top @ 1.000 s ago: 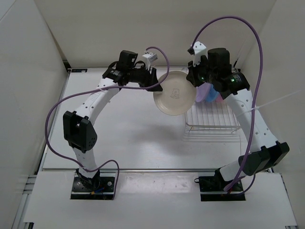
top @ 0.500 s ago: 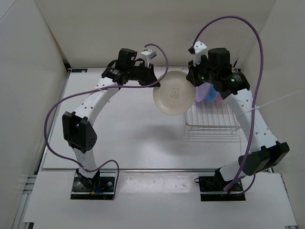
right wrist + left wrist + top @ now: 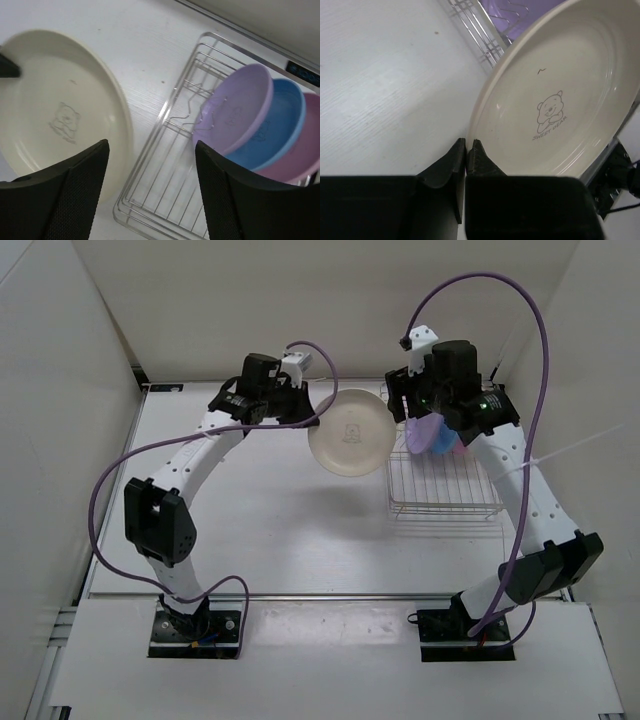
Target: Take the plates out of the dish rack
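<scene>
Now cream plate [image 3: 348, 433] is pinched at rim by L gripper [image 3: 468, 148], left of dish rack [image 3: 445, 496]; R gripper [image 3: 150, 150] spread, empty. Next, prob.: to be laid flat on table [image 3: 250, 510].

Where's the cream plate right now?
The cream plate hangs centre-rear in the top view, just left of the rack, its rim pinched by the left gripper.

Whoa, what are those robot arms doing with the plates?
They're emptying the dish rack. The left gripper is pinching the cream plate by its rim, holding it up in the air beside the rack. The right gripper is open, holding nothing. The lilac plate, blue plate and pink plate stand upright in the rack.
</scene>
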